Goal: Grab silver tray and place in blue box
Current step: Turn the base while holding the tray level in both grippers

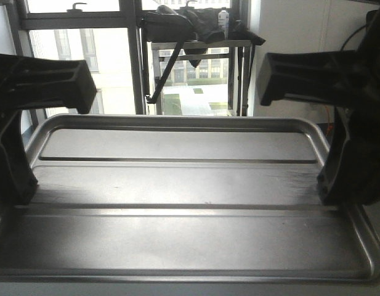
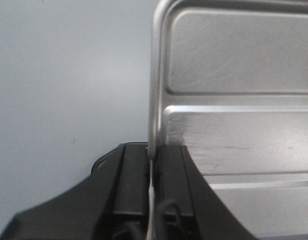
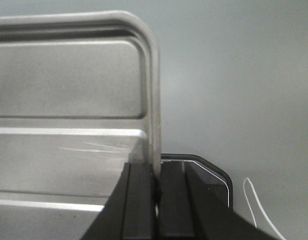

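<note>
At each short end of the tray (image 1: 190,185), left end effector (image 2: 153,154) and right end effector (image 3: 156,171) pinch its rim tight.

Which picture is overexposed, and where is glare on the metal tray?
Front view: the window is blown out to white, the arms show as dark silhouettes, the silver tray has a soft sheen. Left wrist view: a bright streak along a tray ridge; the left gripper, near the lens, is dark. Right wrist view: a similar streak; the right gripper is dark too.
</note>
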